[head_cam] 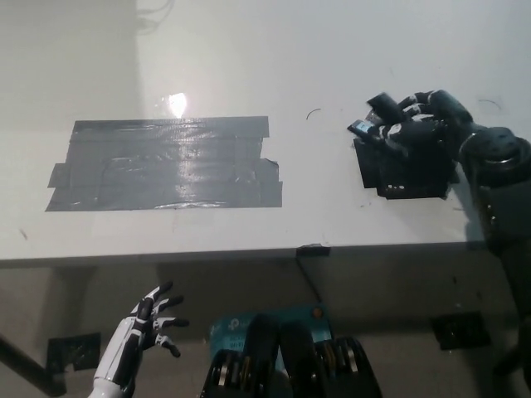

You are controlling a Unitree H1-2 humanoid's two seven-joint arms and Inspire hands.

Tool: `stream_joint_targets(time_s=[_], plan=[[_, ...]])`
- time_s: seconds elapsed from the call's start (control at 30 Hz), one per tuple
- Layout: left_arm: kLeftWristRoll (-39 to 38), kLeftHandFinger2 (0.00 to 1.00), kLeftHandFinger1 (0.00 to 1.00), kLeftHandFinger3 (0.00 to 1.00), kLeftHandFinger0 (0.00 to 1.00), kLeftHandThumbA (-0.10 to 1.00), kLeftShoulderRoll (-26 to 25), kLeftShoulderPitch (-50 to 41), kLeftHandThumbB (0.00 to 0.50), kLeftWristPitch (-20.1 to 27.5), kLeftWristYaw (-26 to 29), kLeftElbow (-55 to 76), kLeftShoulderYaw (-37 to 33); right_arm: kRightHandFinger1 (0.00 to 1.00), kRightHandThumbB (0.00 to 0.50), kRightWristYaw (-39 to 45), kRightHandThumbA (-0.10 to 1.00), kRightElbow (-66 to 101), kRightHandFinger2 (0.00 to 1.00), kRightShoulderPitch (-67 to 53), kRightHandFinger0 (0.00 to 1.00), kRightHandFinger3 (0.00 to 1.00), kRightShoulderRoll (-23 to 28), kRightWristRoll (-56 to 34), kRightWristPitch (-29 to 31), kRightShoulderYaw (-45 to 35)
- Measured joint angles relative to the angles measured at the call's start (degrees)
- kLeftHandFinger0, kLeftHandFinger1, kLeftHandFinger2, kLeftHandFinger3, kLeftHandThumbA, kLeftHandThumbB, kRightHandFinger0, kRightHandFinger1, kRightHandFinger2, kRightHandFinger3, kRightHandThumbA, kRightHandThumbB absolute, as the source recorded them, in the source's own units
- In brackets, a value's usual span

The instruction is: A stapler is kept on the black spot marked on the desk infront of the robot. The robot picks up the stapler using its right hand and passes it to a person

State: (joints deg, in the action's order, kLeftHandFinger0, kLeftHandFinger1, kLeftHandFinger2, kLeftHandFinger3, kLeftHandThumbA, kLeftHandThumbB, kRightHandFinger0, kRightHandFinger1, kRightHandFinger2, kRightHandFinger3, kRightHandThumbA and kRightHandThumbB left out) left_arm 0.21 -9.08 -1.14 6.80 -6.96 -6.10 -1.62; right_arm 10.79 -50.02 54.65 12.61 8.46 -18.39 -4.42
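My black right hand (415, 133) lies over the black spot (404, 176) at the right of the white desk (249, 75). Its fingers curl around a dark stapler (362, 128). Only the stapler's left tip, with a small light patch, sticks out of the grasp; the rest is hidden by the hand and blends with the dark mark beneath. I cannot tell whether the stapler touches the desk. My white left hand (148, 319) rests below the desk's front edge at the lower left, fingers spread and holding nothing.
A large grey tape patch (166, 164) covers the desk's left middle. A small dark clip (313, 249) sits on the desk's front edge. A blue box (249, 325) lies on the floor under the desk. No person is in view.
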Motion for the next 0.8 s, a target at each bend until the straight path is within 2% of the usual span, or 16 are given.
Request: stream_joint_targets(time_s=[0.03,0.07,0.1,0.13,0.17,0.23,0.37,0.43,0.47,0.7,0.8], plan=[[0.0,0.82,0.65,0.90,0.35,1.00,0.0,0.0,0.480,0.0,0.0,-0.1,0.0,0.00,0.020,0.4,0.80,0.0,0.00,0.0,0.00,0.06,0.0,-1.2,-0.6,-1.5],[0.0,0.82,0.65,0.90,0.35,1.00,0.0,0.1,0.479,0.0,0.0,-0.1,0.0,0.00,0.018,0.9,0.74,-0.1,0.00,0.0,0.00,0.07,-0.1,-2.1,-1.1,-2.7],[0.0,0.81,0.64,0.89,0.34,1.00,0.0,0.1,0.476,0.0,0.0,-0.2,0.0,0.00,0.021,1.3,0.66,-0.3,0.00,0.0,0.00,0.02,-0.1,-3.4,-1.6,-4.0],[0.0,0.81,0.64,0.89,0.34,1.00,0.0,0.1,0.477,0.0,0.0,-0.2,0.0,0.00,0.021,1.7,0.65,-0.4,0.00,0.0,0.00,0.00,-0.1,-4.4,-2.1,-5.0],[0.0,0.80,0.64,0.88,0.34,1.00,0.0,0.1,0.477,0.0,0.0,-0.2,0.0,0.00,0.021,2.1,0.65,-0.6,0.00,0.0,0.00,0.00,-0.1,-5.4,-2.5,-5.9],[0.0,0.80,0.64,0.88,0.33,1.00,0.0,0.1,0.489,-0.1,0.0,-0.3,0.0,0.00,0.000,2.9,0.76,-1.2,0.00,0.0,0.00,0.00,-0.1,-7.6,-3.2,-7.5],[0.0,0.80,0.64,0.88,0.32,1.00,0.0,0.2,0.484,-0.1,0.0,-0.3,0.0,0.00,0.002,4.0,0.76,-1.5,0.00,0.0,0.00,0.00,-0.1,-10.8,-4.2,-8.9],[0.0,0.80,0.64,0.88,0.32,1.00,0.0,0.3,0.491,-0.2,0.0,-0.3,0.0,0.00,0.013,4.4,0.71,-1.5,0.00,0.0,0.00,0.00,-0.1,-12.3,-4.6,-9.2],[0.0,0.80,0.64,0.88,0.33,1.00,0.0,0.3,0.486,-0.3,0.0,-0.3,0.0,0.00,0.001,4.7,0.74,-1.5,0.00,0.0,0.00,0.00,-0.1,-13.3,-4.9,-9.3],[0.0,0.78,0.62,0.87,0.31,1.00,0.0,0.3,0.489,-0.7,0.0,-0.3,0.0,0.00,0.002,5.7,0.72,-1.4,0.00,0.9,0.00,0.00,-0.5,-20.0,-6.5,-9.3],[0.0,0.77,0.61,0.86,0.30,1.00,0.0,0.3,0.492,-0.7,0.0,-0.3,0.0,0.00,0.032,5.8,0.73,-1.3,0.00,1.5,0.00,0.00,-0.7,-21.3,-6.8,-9.3]])
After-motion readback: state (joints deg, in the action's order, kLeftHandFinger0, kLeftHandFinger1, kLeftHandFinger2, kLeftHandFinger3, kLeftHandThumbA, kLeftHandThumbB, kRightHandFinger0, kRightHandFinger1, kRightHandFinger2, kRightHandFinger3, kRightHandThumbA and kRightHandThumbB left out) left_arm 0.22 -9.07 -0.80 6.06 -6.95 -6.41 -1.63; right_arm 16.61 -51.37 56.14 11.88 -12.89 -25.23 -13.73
